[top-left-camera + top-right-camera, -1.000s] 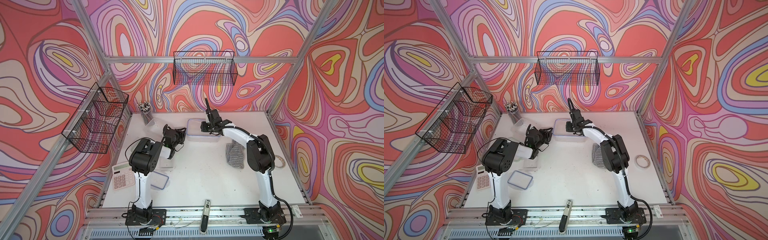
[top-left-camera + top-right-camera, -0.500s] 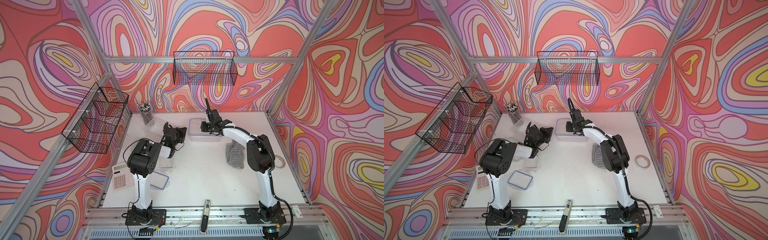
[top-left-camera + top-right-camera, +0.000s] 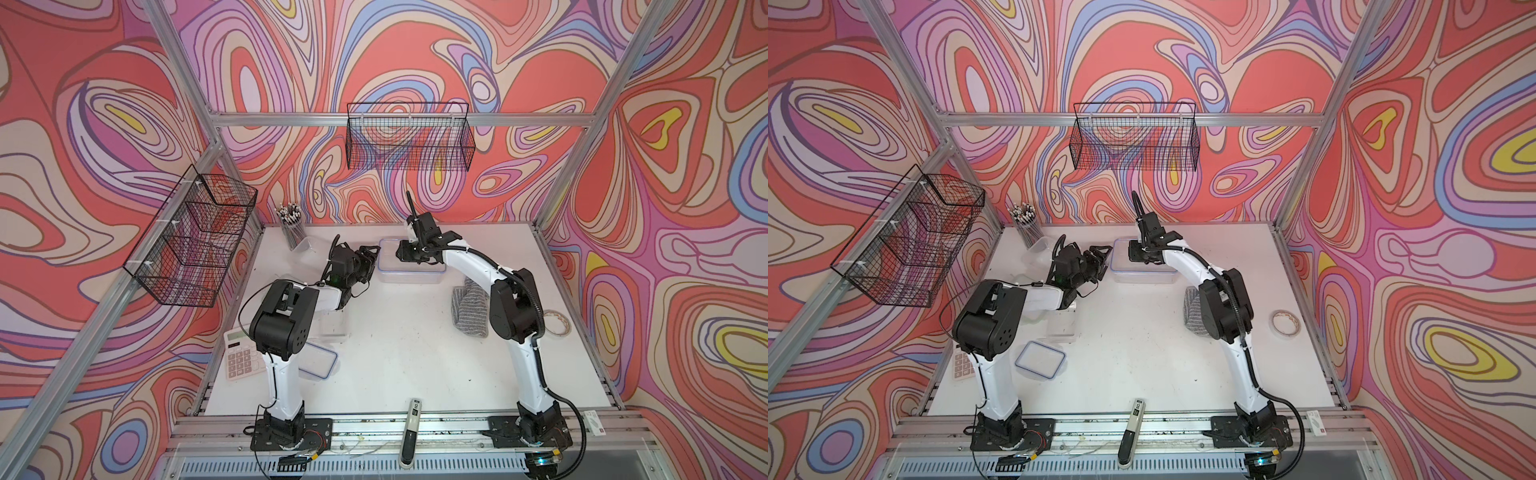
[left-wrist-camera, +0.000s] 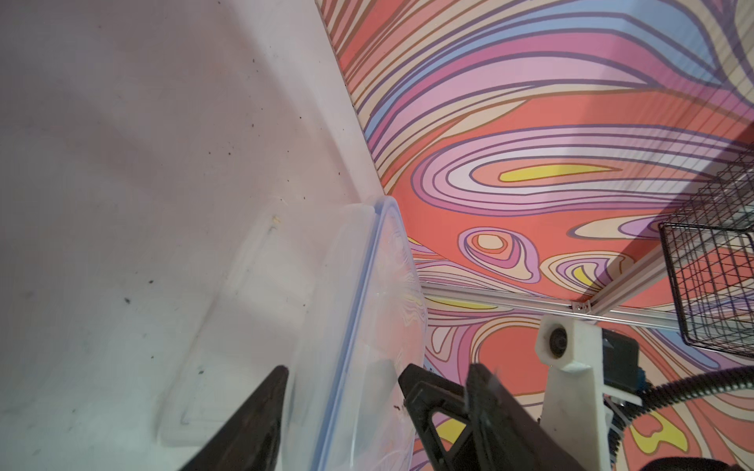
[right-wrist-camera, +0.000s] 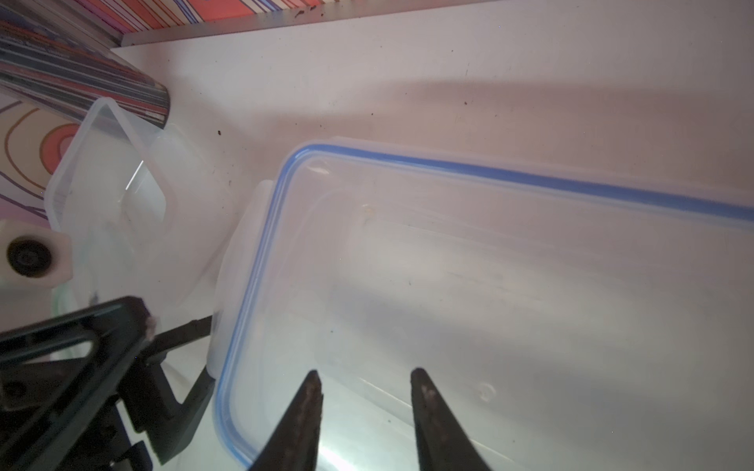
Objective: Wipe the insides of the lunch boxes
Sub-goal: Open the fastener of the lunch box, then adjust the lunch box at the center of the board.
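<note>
The large lunch box (image 3: 415, 270) stands at the back middle with its blue-rimmed lid (image 5: 489, 261) lying on it. My left gripper (image 4: 342, 377) is open, its jaws standing either side of the lid's left end (image 4: 363, 310) with gaps showing. My right gripper (image 5: 365, 374) hovers open just over the same end of the lid, nothing between its fingers. A medium lunch box (image 3: 334, 326) sits open beside the left arm, and a loose blue-rimmed lid (image 3: 1040, 359) lies in front of it. The small lunch box (image 5: 110, 183) stands by the pen cup.
A grey striped cloth (image 3: 469, 309) lies beside the right arm, a tape roll (image 3: 1284, 323) further right. A mesh pen cup (image 3: 292, 227) stands at the back left, a calculator (image 3: 241, 353) at the left edge, a marker-like tool (image 3: 411, 432) on the front rail.
The left jaws, shut on the lid's end before, have opened wide. The right jaws have spread apart as well. Both arms and the large box stay about where they were.
</note>
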